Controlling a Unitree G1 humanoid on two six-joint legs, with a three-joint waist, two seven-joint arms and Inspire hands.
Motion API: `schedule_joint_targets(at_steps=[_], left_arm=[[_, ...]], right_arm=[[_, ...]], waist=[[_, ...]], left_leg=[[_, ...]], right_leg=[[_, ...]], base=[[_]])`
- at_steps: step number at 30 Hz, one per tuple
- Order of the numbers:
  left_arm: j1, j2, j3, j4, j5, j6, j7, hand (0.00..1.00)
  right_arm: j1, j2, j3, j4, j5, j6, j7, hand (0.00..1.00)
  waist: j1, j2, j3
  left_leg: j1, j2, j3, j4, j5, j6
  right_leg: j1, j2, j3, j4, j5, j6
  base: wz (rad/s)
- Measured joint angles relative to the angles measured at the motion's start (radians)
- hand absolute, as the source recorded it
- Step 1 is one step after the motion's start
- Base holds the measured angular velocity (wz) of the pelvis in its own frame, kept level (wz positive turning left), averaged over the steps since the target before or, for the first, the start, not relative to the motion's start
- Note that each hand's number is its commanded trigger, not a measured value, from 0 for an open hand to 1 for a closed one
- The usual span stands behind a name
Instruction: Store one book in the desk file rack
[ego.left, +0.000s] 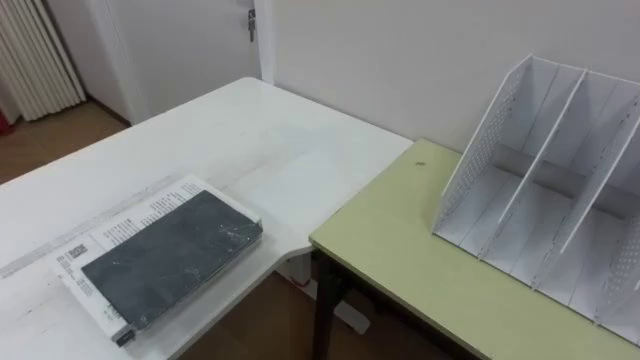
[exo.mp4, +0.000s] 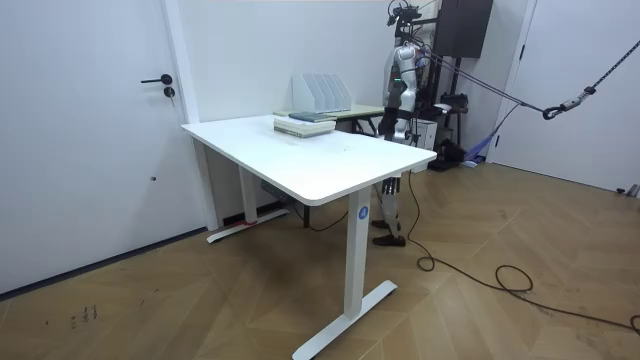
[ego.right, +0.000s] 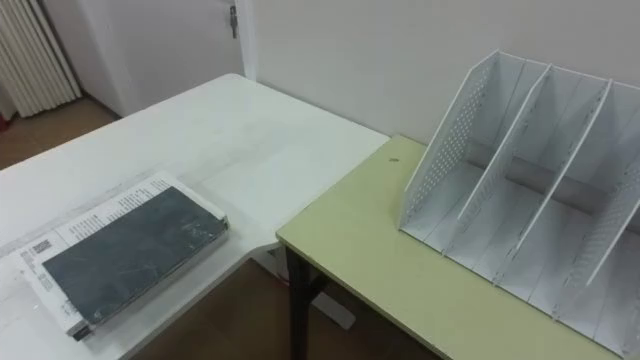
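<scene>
A book with a dark grey cover (ego.left: 168, 255) (ego.right: 128, 250) lies flat on a white printed book at the near left, on the white desk (ego.left: 250, 150). The white file rack (ego.left: 530, 190) (ego.right: 520, 170) with upright perforated dividers stands empty on the pale green table (ego.left: 400, 250) at the right. In the room view I stand at the right side of both tables, beside the rack (exo.mp4: 322, 92) and the books (exo.mp4: 305, 123). My left hand (exo.mp4: 405, 122) and right hand (exo.mp4: 388, 120) hang low by my body, too small there to read.
A gap with wood floor (ego.left: 270, 320) separates the white desk's rounded corner from the green table's dark leg (ego.left: 322, 300). A wall and door (ego.left: 180, 40) lie behind the desk. A dark cabinet (exo.mp4: 465, 25) stands behind me.
</scene>
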Motion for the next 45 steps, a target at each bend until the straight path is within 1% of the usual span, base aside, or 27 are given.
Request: schedule_joint_targets(at_steps=[2, 4, 6, 11, 14, 16, 18, 24, 26, 32, 35, 37, 38, 40, 42, 44, 45], left_arm=[[-0.001, 0.0, 0.001, -0.003, 0.003, 0.0, -0.011, 0.0], [-0.009, -0.001, 0.0, -0.005, 0.034, 0.0, -0.013, 0.0], [-0.014, -0.001, 0.0, -0.005, 0.042, 0.0, -0.014, 0.0], [-0.028, -0.001, 0.001, -0.005, 0.078, -0.001, -0.014, 0.0], [-0.034, -0.001, 0.001, -0.004, 0.089, -0.001, -0.011, 0.0], [-0.036, -0.002, 0.002, -0.004, 0.089, -0.003, -0.011, 0.0], [-0.036, -0.002, 0.002, -0.004, 0.089, -0.002, -0.011, 0.0], [-0.035, -0.002, 0.002, -0.004, 0.09, -0.002, -0.016, 0.0], [-0.035, -0.002, 0.001, -0.004, 0.11, -0.002, -0.024, 0.0], [-0.043, -0.002, -0.006, -0.004, 0.189, -0.001, -0.034, 0.0], [-0.05, -0.001, -0.032, -0.021, 0.266, -0.001, -0.033, 0.0], [-0.064, -0.001, -0.052, -0.058, 0.351, -0.002, -0.032, 0.0], [-0.068, -0.001, -0.053, -0.074, 0.37, -0.002, -0.032, 0.0], [-0.092, 0.01, -0.085, -0.122, 0.433, -0.003, -0.027, 0.0], [-0.102, 0.017, -0.112, -0.154, 0.455, -0.003, -0.02, 0.0], [-0.105, 0.019, -0.139, -0.182, 0.484, -0.003, -0.008, 0.0], [-0.105, 0.022, -0.167, -0.194, 0.519, -0.003, -0.007, 0.0]], right_arm=[[0.004, 0.0, 0.001, 0.0, 0.0, -0.008, -0.004, 0.0], [0.005, 0.0, 0.002, 0.0, 0.0, -0.012, -0.005, 0.0], [0.004, -0.001, 0.005, 0.001, 0.0, -0.015, -0.006, 0.0], [0.006, -0.002, 0.005, 0.004, 0.0, -0.02, -0.022, 0.0], [0.012, -0.003, 0.005, 0.003, 0.003, -0.035, -0.03, 0.0], [0.019, -0.003, 0.005, 0.002, 0.005, -0.046, -0.03, 0.0], [0.026, -0.002, 0.005, 0.002, 0.009, -0.052, -0.031, 0.0], [0.035, -0.002, -0.006, 0.002, 0.031, -0.054, -0.039, 0.0], [0.035, -0.002, -0.006, 0.003, 0.038, -0.053, -0.039, 0.0], [0.031, -0.002, -0.002, 0.011, 0.032, -0.053, -0.039, 0.0], [0.024, -0.002, 0.007, 0.011, 0.029, -0.054, -0.037, 0.0], [0.027, -0.002, 0.015, 0.005, 0.028, -0.054, -0.036, 0.0], [0.027, -0.002, 0.017, 0.004, 0.026, -0.054, -0.035, 0.0], [0.022, -0.003, 0.019, 0.001, 0.018, -0.054, -0.029, 0.0], [0.023, -0.003, 0.026, 0.0, 0.009, -0.053, -0.027, 0.0], [0.022, -0.003, 0.028, 0.0, 0.003, -0.052, -0.027, 0.0], [0.02, -0.003, 0.039, -0.002, -0.001, -0.051, -0.027, 0.0]], waist=[[0.005, 0.001, 0.0001], [0.01, 0.003, 0.0002], [0.012, 0.005, 0.0002], [0.01, 0.012, 0.0004], [0.009, 0.012, 0.0005], [0.011, 0.012, 0.0006], [0.01, 0.012, 0.0007], [0.008, 0.01, 0.0005], [0.007, 0.01, 0.0003], [-0.005, 0.001, 0.0], [-0.014, -0.007, 0.0004], [-0.019, -0.012, 0.0017], [-0.02, -0.013, 0.0019], [-0.023, -0.012, 0.0018], [-0.025, -0.01, 0.0015], [-0.035, -0.008, 0.0013], [-0.043, -0.006, 0.0001]], left_leg=[[-0.001, -0.001, 0.0, 0.003, 0.0, 0.0], [-0.001, -0.001, 0.0, 0.004, 0.0, 0.0], [-0.001, -0.001, 0.0, 0.004, 0.0, 0.0], [0.0, -0.001, -0.001, 0.005, 0.0, 0.0], [0.001, 0.0, -0.002, 0.003, 0.0, 0.0], [0.001, 0.006, -0.002, 0.002, 0.0, 0.0], [0.0, 0.006, -0.001, 0.002, 0.0, 0.0], [0.0, 0.006, 0.001, 0.002, 0.0, 0.0], [0.001, 0.006, 0.001, 0.001, 0.0, 0.0], [0.013, 0.006, 0.005, -0.001, 0.0, 0.0], [0.013, 0.007, 0.005, 0.0, 0.0, 0.0], [0.008, 0.007, 0.004, 0.005, 0.0, 0.0], [0.004, 0.007, 0.003, 0.008, 0.0, 0.0], [-0.008, 0.006, 0.004, 0.01, 0.0, 0.0], [-0.007, 0.005, 0.005, 0.007, 0.0, 0.0], [-0.006, 0.005, 0.005, -0.003, 0.0, 0.0], [-0.006, 0.005, 0.005, -0.009, 0.0, 0.0]], right_leg=[[0.001, -0.001, 0.0, 0.0, 0.0, 0.0], [0.001, -0.001, 0.001, 0.0, 0.0, 0.0], [0.001, -0.001, 0.001, 0.001, 0.0, 0.0], [0.003, -0.001, 0.001, 0.002, 0.0, 0.0], [0.004, 0.0, 0.004, 0.001, 0.0, 0.0], [0.003, 0.001, 0.007, 0.0, 0.0, 0.0], [0.002, 0.002, 0.008, -0.001, 0.0, 0.0], [0.002, 0.004, 0.013, 0.0, 0.0, 0.0], [0.001, 0.005, 0.014, 0.0, 0.0, 0.0], [0.012, 0.005, 0.016, -0.001, -0.001, 0.0], [0.009, 0.006, 0.025, 0.001, -0.001, 0.0], [0.007, 0.006, 0.026, 0.0, 0.001, 0.0], [0.005, 0.006, 0.025, 0.0, 0.001, 0.0], [-0.008, 0.008, 0.026, -0.001, 0.007, -0.001], [-0.009, 0.009, 0.029, -0.001, 0.009, -0.001], [-0.01, 0.01, 0.03, -0.002, 0.008, -0.001], [-0.01, 0.011, 0.031, -0.001, 0.009, -0.001]], base=[[0.0], [0.0], [0.0], [0.0], [0.0], [0.0], [0.0], [0.0], [0.0], [-0.01], [-0.06], [0.0], [0.0], [0.0], [-0.04], [0.0], [0.0]])
